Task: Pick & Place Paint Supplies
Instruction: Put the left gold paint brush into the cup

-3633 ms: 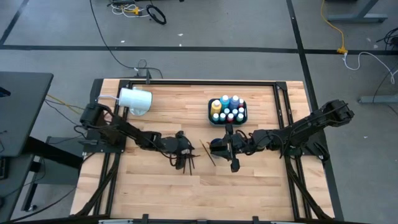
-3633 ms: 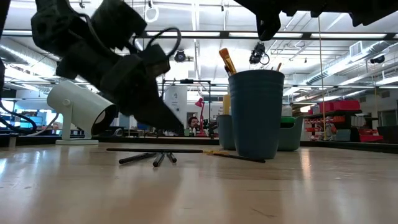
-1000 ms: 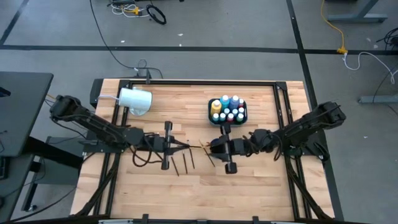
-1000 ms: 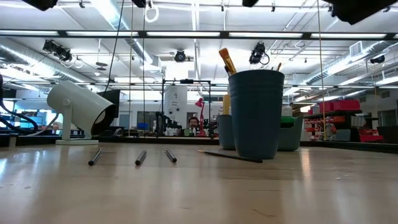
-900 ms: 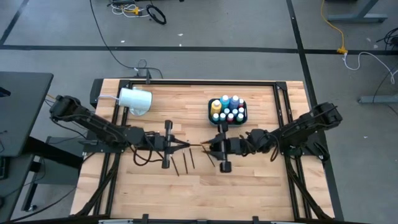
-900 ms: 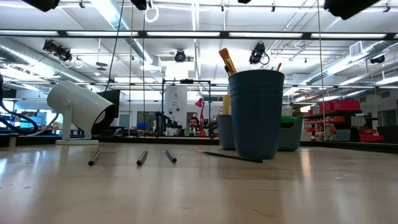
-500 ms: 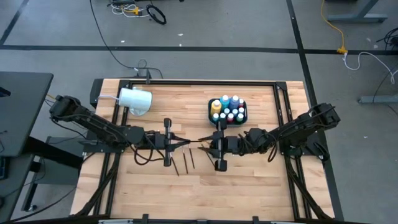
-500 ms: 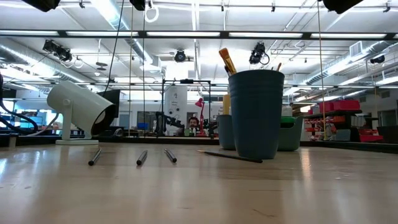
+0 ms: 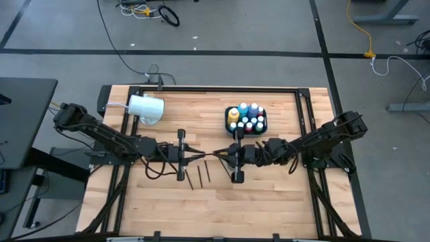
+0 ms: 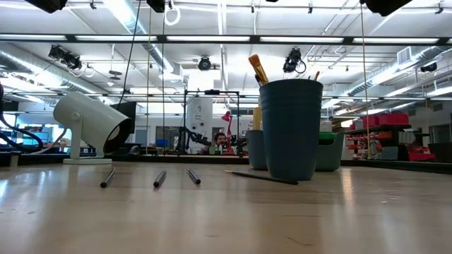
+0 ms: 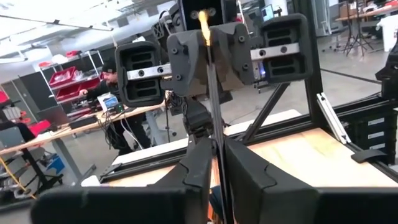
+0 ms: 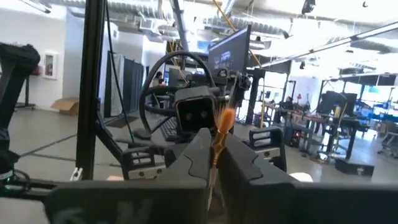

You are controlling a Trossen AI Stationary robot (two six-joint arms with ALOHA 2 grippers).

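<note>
Currently both claws meet mid-air just in front of the dark tray of paint bottles (image 9: 246,119): left claw (image 9: 193,155) and right claw (image 9: 225,155) both pinch the same thin orange-tipped brush (image 9: 209,156). I count four dark brushes (image 9: 199,176) left on the wooden desk (image 9: 269,202).

A pale wooden table (image 9: 269,195) is seen from above, framed by a black metal rail (image 9: 222,89) along its far edge. A large white lamp stands on its base near the far left corner — in the low view (image 10: 90,129) its open mouth is turned toward the table's middle. Grey floor surrounds the table, crossed by dark cables (image 9: 114,40) and a yellow one (image 9: 366,37). A person (image 10: 221,140) is visible far back in the room — small, behind benches.
</note>
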